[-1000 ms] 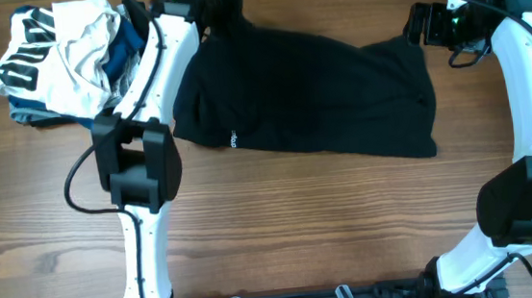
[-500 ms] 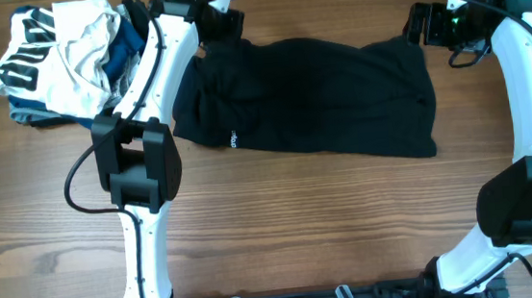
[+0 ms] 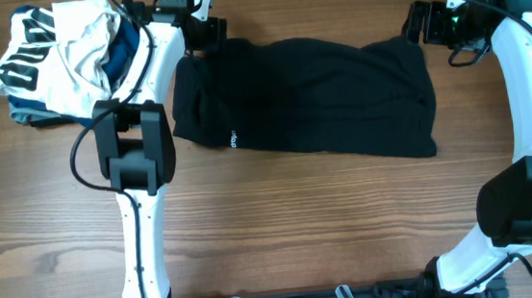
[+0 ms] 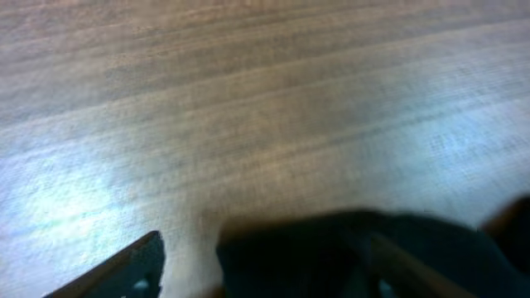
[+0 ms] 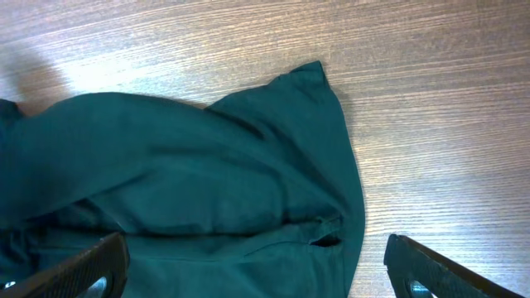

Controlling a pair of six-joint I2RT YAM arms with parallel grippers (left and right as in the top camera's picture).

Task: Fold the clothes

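The left gripper sits at the far left corner of the black garment. Its wrist view is blurred: one dark finger shows at the lower left with black cloth bunched just beside it, and the jaws are opening, not clamped on the fabric. The right gripper stands with its jaws spread wide, one finger at each lower corner of its view. It hangs above the garment's far right corner, where a hem edge and a small pointed corner lie on the wooden table. The garment lies spread across the middle of the table, roughly rectangular, with soft wrinkles and a small pale mark near its left side. A heap of other clothes, white, blue and black-and-white patterned, lies at the far left of the table, just beside the left arm and apart from the black garment.
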